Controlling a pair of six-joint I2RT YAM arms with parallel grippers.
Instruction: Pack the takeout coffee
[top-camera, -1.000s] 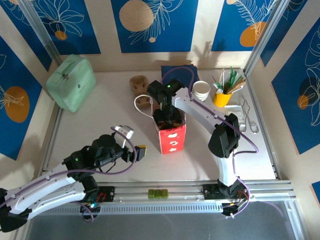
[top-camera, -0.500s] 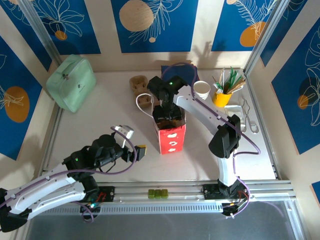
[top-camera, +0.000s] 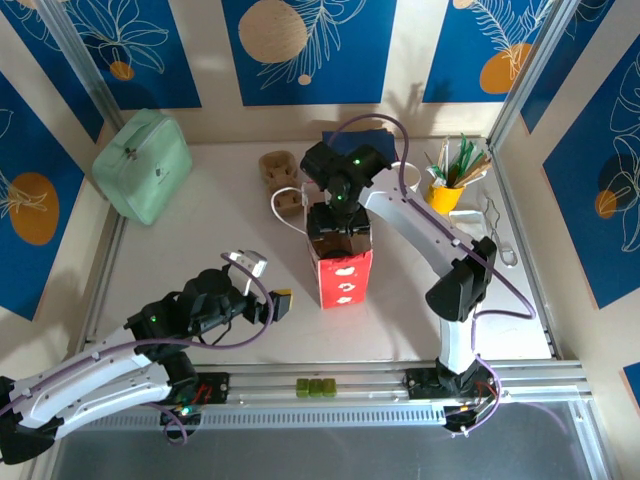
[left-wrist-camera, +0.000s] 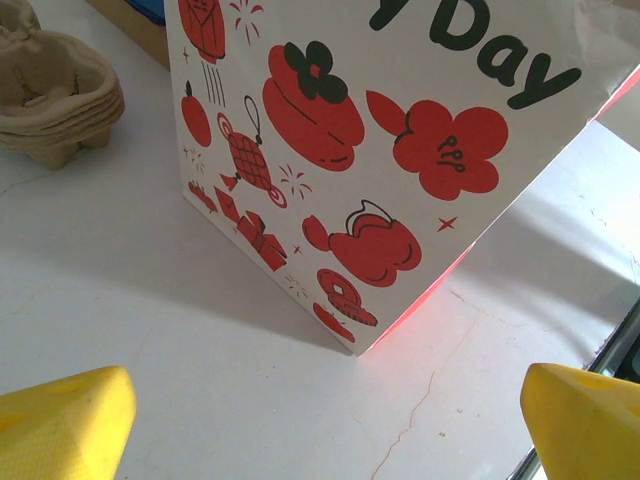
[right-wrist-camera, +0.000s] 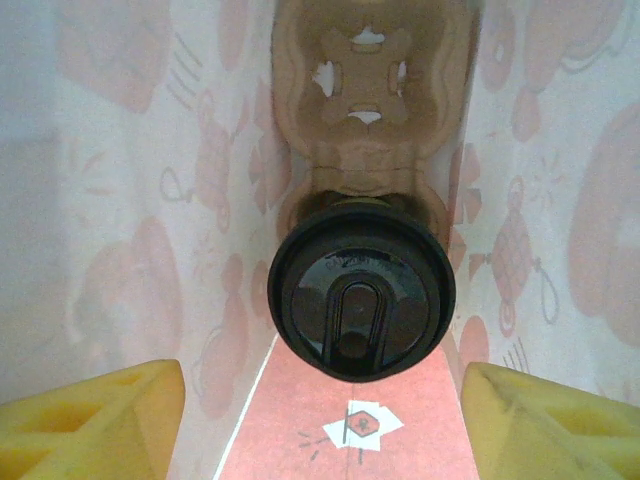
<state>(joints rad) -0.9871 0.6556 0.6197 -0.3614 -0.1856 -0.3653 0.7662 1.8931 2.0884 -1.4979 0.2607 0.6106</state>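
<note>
The takeout coffee (right-wrist-camera: 360, 290) stands inside the red and white paper bag (top-camera: 345, 268), and I see its round black lid from above. It sits in a brown cardboard carrier (right-wrist-camera: 368, 80) on the bag's floor. My right gripper (right-wrist-camera: 325, 418) hangs open over the bag's mouth (top-camera: 338, 218). Its yellow fingers (right-wrist-camera: 105, 415) flank the lid without touching it. My left gripper (left-wrist-camera: 320, 425) is open and well above the table, left of the bag (top-camera: 276, 300), facing the bag's printed side (left-wrist-camera: 340, 150) with nothing between its fingers.
A mint green pouch (top-camera: 143, 163) lies at the back left. A stack of cardboard carriers (top-camera: 277, 167) sits behind the bag (left-wrist-camera: 55, 95). A yellow holder with utensils (top-camera: 445, 192) and metal tongs (top-camera: 502, 240) are at the right. The bag's white handle (top-camera: 283, 210) droops left.
My right gripper has risen from deep in the bag to its mouth, with the jaws a little wider. The cup stays in the bag. The left arm has not moved.
</note>
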